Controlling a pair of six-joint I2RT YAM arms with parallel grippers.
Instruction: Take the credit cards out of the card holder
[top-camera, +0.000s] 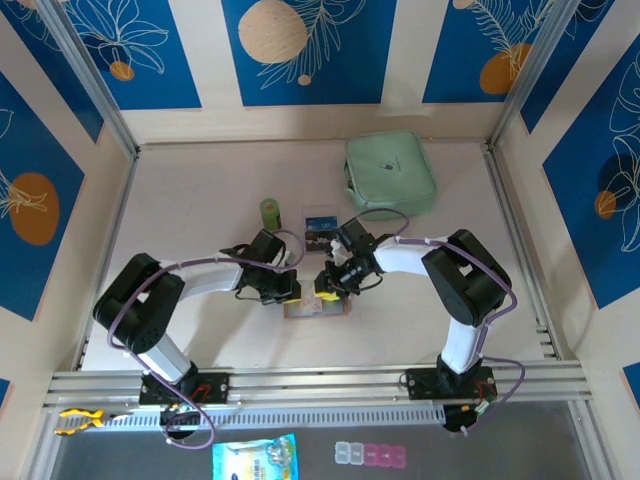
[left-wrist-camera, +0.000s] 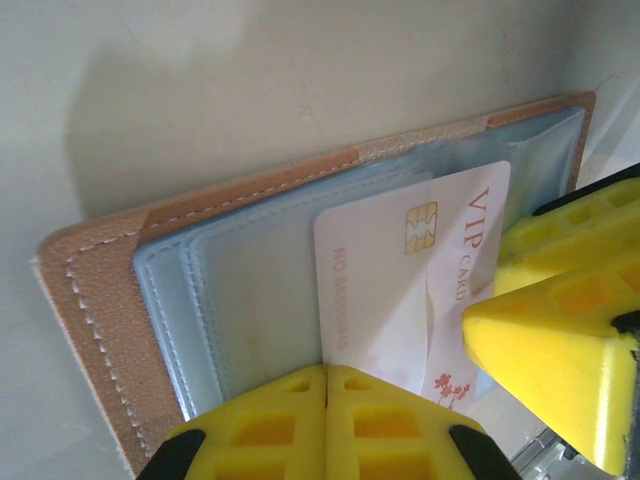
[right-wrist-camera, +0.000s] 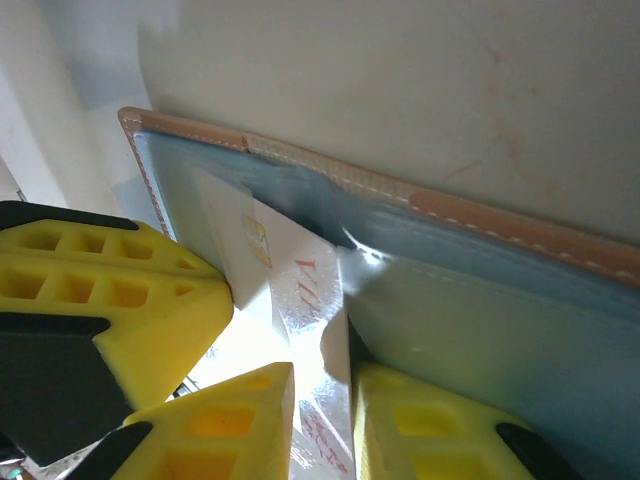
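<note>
The card holder (left-wrist-camera: 100, 270), tan leather with clear pockets, lies open on the table under both grippers (top-camera: 318, 310). A white credit card (left-wrist-camera: 400, 270) printed "VIP CARD", with a gold chip, sticks partway out of a pocket. My left gripper (left-wrist-camera: 327, 372) is shut with nothing between its fingers, and its tips rest on the clear pocket at the card's edge. My right gripper (right-wrist-camera: 325, 375) is closing on the free end of that card (right-wrist-camera: 290, 270). Its yellow fingers (left-wrist-camera: 560, 320) show at the right of the left wrist view. The holder's stitched edge (right-wrist-camera: 480, 215) runs behind the card.
A mint-green zip pouch (top-camera: 390, 172) lies at the back right. A small green cylinder (top-camera: 270, 212) and a clear box (top-camera: 320, 225) with cards stand just behind the grippers. Metal rails edge the table on both sides and along the front.
</note>
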